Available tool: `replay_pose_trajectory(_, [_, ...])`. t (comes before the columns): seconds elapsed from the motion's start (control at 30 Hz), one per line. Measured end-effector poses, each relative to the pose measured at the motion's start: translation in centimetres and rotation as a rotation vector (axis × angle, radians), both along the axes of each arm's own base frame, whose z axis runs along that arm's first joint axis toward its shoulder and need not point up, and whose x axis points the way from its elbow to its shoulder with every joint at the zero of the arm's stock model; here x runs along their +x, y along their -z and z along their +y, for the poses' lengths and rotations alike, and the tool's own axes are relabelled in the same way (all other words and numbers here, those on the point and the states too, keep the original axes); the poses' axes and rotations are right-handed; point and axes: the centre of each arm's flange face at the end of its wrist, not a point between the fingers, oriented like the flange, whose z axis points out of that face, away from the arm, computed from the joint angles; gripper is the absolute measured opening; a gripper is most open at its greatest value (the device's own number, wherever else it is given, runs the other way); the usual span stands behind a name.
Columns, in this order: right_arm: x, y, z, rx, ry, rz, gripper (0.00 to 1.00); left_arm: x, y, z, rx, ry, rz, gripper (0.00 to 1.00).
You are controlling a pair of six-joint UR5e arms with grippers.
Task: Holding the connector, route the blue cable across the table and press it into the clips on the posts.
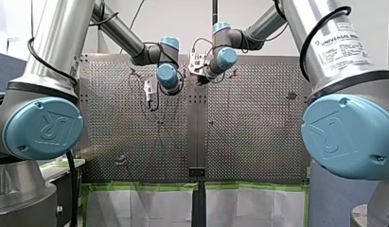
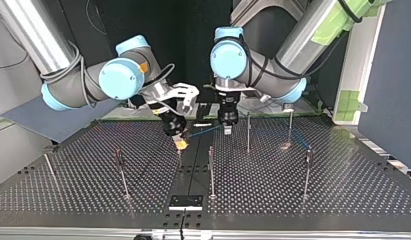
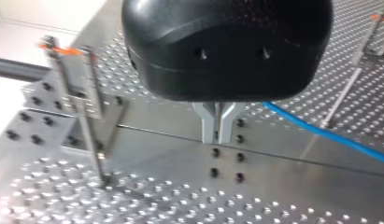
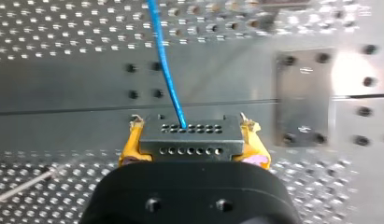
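Two robot arms meet over the middle of a perforated metal counter point(image 2: 343, 190), their wrists nearly facing each other in the upper centre of the front view. My right arm enters the top view at its upper left and tilts the right gripper point(image 2: 180, 143) down toward the centre of the frame. Its yellow-padded jaws are clenched on the connector point(image 4: 188, 142), a dark block with two rows of small holes, held just above the counter's plain central strip. The blue cable point(image 4: 164, 65) leaves the connector's face and runs ahead of the gripper across that strip and over the perforated surface beyond. A bolted metal plate point(image 4: 304, 98) lies on the counter off to one side of the cable.

In the top view the cable shows as a thin straight line rising from the yellow pads toward the left gripper point(image 3: 218, 135), which hangs upright at the centre of the frame on my left arm, entering at the upper right. A fainter blue line appears to carry on from there toward the right of the frame. The left gripper has a black body, and its metal jaws are pressed together with nothing visible between their tips, which sit just above the counter's seam. The cable passes just beside them and away over the counter. Several thin posts point(image 2: 211, 170) stand upright across the counter, from the lower left of the top view to its right side.
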Motion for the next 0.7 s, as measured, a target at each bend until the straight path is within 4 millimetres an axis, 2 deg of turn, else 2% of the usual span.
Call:
replay_pose_trajectory(0.53, [-2.8,-8.6,2.8,-0.102,0.004,-0.073,0.0,-1.2,-7.8,2.0,-0.08,-0.005,-0.167,0.0])
replay_pose_trajectory(0.6, [-3.0,-9.1,3.0,-0.109,0.002,-0.079,0.0,-1.1,-8.7,2.3,-0.087,-0.002,-0.187,0.0])
replay_pose_trajectory(0.7, [-2.8,-8.7,2.9,-0.104,0.0,-0.074,0.0,-0.9,-9.1,2.4,-0.088,0.009,-0.198,0.0])
